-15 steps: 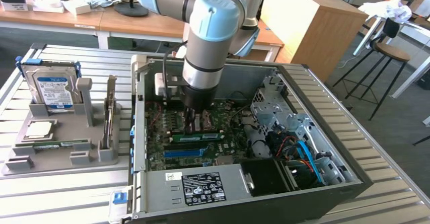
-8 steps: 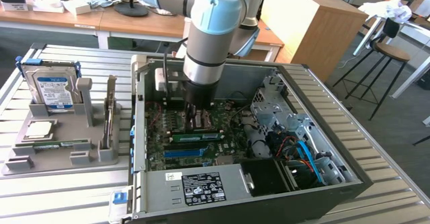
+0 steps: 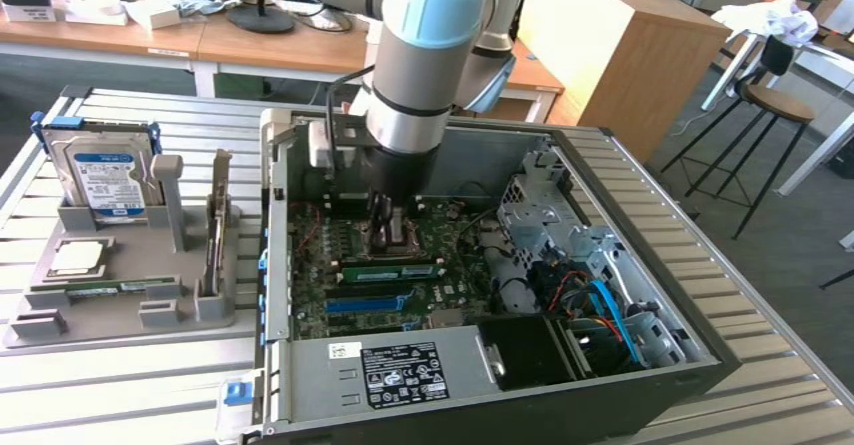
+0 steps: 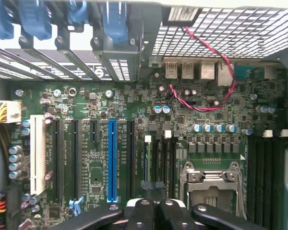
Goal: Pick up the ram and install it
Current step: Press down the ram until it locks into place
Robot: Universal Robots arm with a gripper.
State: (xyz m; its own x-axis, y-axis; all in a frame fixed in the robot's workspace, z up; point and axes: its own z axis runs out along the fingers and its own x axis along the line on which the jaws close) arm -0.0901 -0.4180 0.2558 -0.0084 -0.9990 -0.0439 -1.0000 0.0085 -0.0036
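**Ram point(image 3: 390, 268) stood on edge on the motherboard point(image 3: 461, 255), under a closed end effector point(image 3: 387, 233)**
On the bench point(image 3: 134, 395), inside the open case, the ram is seen just beyond the blue slot point(image 3: 380, 303), with the end effector's fingers pressed together close above it. The ram is judged light, stiff and brittle, and is best gripped by its long edges, with the chips left untouched.

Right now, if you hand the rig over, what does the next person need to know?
Gripper: jaws shut, holding nothing that I can see, down inside the case over the motherboard.
Ram: standing in a slot beside the CPU socket, right by the jaw tips.
Done: ram picked up and brought to its slot.
Left: I cannot tell whether the jaws touch it, or whether it is fully seated and latched. Check that.
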